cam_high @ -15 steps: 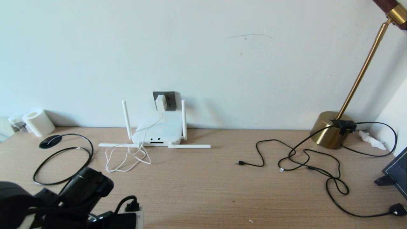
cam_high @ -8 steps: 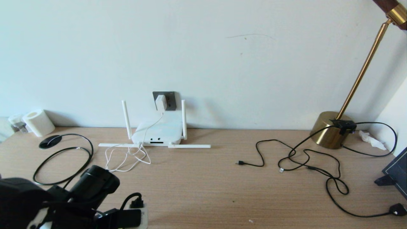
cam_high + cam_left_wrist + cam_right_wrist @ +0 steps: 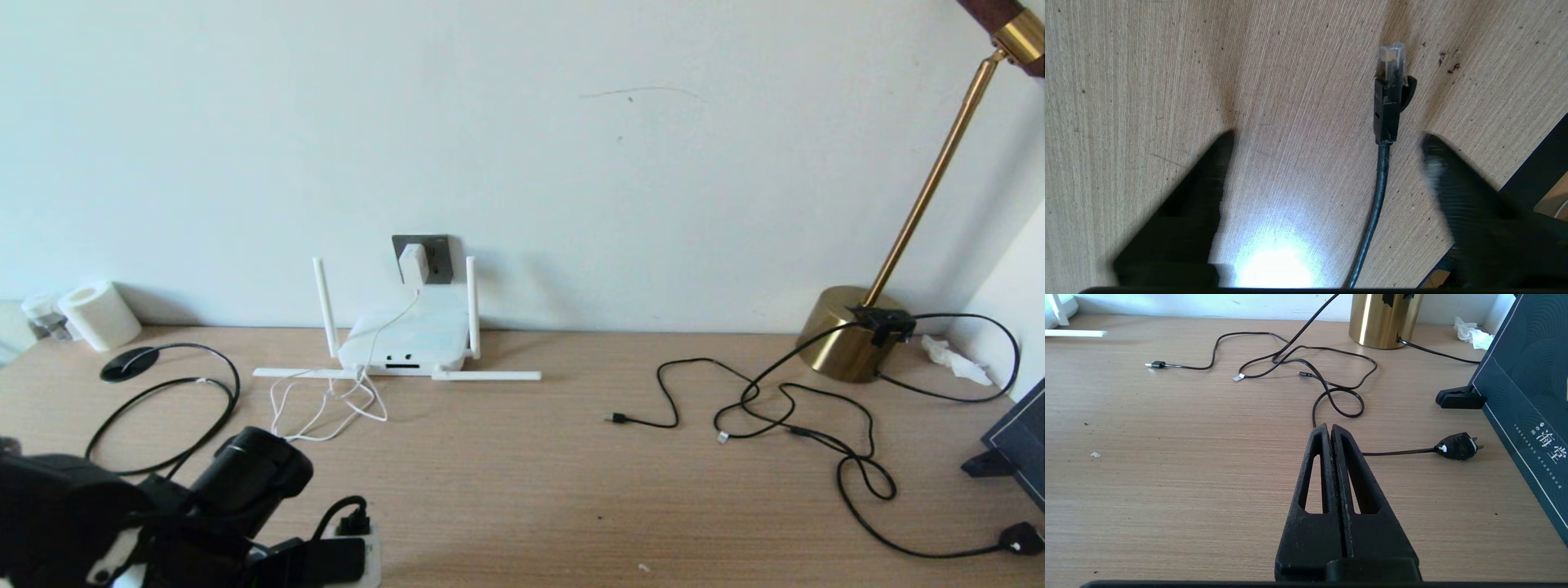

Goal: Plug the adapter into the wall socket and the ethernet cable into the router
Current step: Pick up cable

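Observation:
The white adapter (image 3: 414,261) sits in the dark grey wall socket (image 3: 435,255), and its thin white cord (image 3: 326,408) lies coiled on the desk. Below the socket stands the white router (image 3: 404,339), antennas spread. The black ethernet cable (image 3: 163,408) loops at the desk's left. Its plug end (image 3: 1390,94), black with a clear tip, lies flat on the wood. My left gripper (image 3: 1327,136) hangs open just above it, the cable (image 3: 1376,204) running between the fingers, nearer one of them. My right gripper (image 3: 1329,428) is shut on nothing, low over the desk's right side.
Thin black cords (image 3: 784,408) sprawl right of centre, ending in a black plug (image 3: 1457,446). A brass lamp base (image 3: 849,331) and a dark blue box (image 3: 1527,396) stand at the right. A paper roll (image 3: 98,314) sits far left.
My left arm has shifted slightly to the right and forward over the desk's near left. Everything else is still.

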You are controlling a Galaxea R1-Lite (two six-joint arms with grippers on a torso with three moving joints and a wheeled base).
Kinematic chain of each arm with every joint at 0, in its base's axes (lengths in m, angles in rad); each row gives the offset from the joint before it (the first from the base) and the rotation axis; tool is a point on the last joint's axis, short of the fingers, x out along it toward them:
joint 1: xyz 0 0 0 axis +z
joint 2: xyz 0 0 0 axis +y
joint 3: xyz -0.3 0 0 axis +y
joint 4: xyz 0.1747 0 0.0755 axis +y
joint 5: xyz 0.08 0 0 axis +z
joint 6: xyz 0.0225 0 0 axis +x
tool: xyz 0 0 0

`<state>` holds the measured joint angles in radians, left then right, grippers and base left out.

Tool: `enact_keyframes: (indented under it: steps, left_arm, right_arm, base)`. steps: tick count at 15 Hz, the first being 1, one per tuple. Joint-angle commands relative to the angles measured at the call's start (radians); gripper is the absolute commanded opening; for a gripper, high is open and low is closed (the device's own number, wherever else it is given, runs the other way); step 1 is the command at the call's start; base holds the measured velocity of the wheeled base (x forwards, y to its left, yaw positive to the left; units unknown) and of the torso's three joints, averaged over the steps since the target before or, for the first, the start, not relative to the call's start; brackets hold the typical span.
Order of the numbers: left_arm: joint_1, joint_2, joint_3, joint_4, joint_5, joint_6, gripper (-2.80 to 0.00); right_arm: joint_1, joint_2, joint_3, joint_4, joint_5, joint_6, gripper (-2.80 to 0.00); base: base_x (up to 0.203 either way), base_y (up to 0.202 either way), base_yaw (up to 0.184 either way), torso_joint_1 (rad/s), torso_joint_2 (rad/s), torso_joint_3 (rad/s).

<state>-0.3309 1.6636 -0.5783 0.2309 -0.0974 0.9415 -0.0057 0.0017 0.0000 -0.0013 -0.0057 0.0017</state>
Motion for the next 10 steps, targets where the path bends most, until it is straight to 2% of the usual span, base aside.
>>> enact_keyframes:
  steps: [1,10]
  left_arm:
    - [0.001,0.009,-0.002,0.002,-0.001,0.005,-2.8]
    - [0.0,0.022,-0.009,0.002,-0.001,0.008,-2.8]
  right_arm:
    - [0.0,0.0,0.0,0.0,0.0,0.0,-2.8]
    - [0.0,0.0,0.0,0.0,0.0,0.0,-2.8]
  base:
    - [0.0,0.0,0.0,0.0,0.0,0.0]
    - [0.0,0.0,0.0,0.0,0.0,0.0]
